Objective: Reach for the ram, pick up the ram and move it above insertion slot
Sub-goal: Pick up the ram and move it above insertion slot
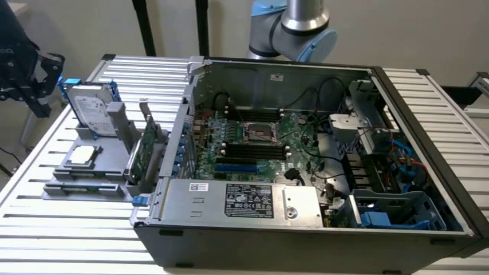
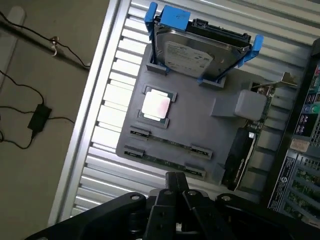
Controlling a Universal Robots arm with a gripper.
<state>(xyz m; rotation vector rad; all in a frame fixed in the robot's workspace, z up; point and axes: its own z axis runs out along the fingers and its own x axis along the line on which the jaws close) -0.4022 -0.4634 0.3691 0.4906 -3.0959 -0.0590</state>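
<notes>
The ram (image 2: pixel 167 162) is a thin green stick standing on edge in clips at the near end of a grey holder tray (image 2: pixel 200 125); a second stick (image 2: pixel 170 142) lies parallel just beyond it. In the exterior view the ram (image 1: pixel 84 187) sits at the tray's front, at the exterior view's left. My gripper (image 2: pixel 177 186) hovers above the tray's ram end, its black fingers pressed together with nothing between them. It shows as a dark shape (image 1: pixel 34 86) at the exterior view's far left, above the table. The black insertion slots (image 1: pixel 256 150) lie on the motherboard inside the open case.
The tray also holds a silver hard drive in a blue frame (image 2: pixel 200 50), a processor chip (image 2: pixel 157 106) and an upright green expansion card (image 1: pixel 145 152). The open computer case (image 1: pixel 306 172) fills the table's middle. Floor with cables (image 2: pixel 35 117) lies past the table edge.
</notes>
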